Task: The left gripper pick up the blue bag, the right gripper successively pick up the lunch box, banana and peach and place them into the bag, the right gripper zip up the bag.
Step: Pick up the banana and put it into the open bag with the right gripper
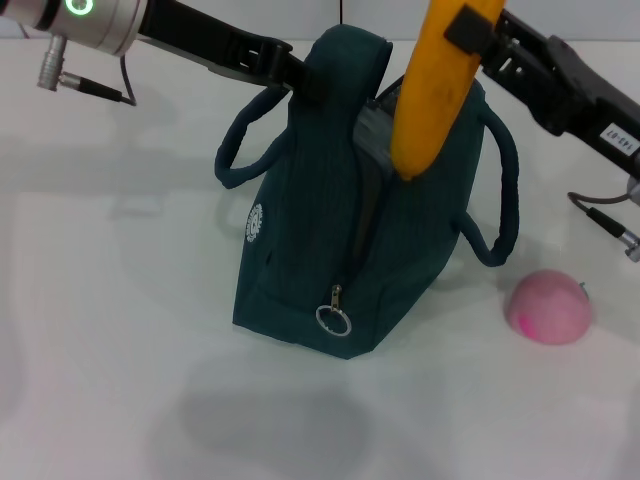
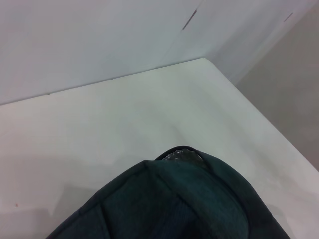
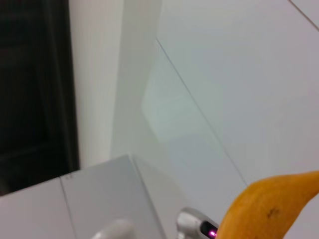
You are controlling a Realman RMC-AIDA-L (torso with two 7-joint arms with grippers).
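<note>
Nearest the camera is bare white worktop [image 1: 120, 400]; just beyond it stands the blue bag [image 1: 330, 260], upright at centre, its zip pull ring [image 1: 334, 319] hanging low on the near end, the zip undone. The left gripper [image 1: 285, 70] has its jaws closed on the bag's top edge at the far left, holding the mouth up. The right gripper [image 1: 480, 35], far right, has its jaws clamped on the banana [image 1: 432, 85], which hangs nose-down with its lower end at the bag's mouth. A grey edge showing inside the opening may be the lunch box [image 1: 372, 130]; this cannot be confirmed. The peach [image 1: 549, 306] lies on the worktop to the bag's right, apart from it.

Judgement: the banana placement is in hand. Next move calls for lowering it between the bag's walls, releasing, then reaching for the peach.
</note>
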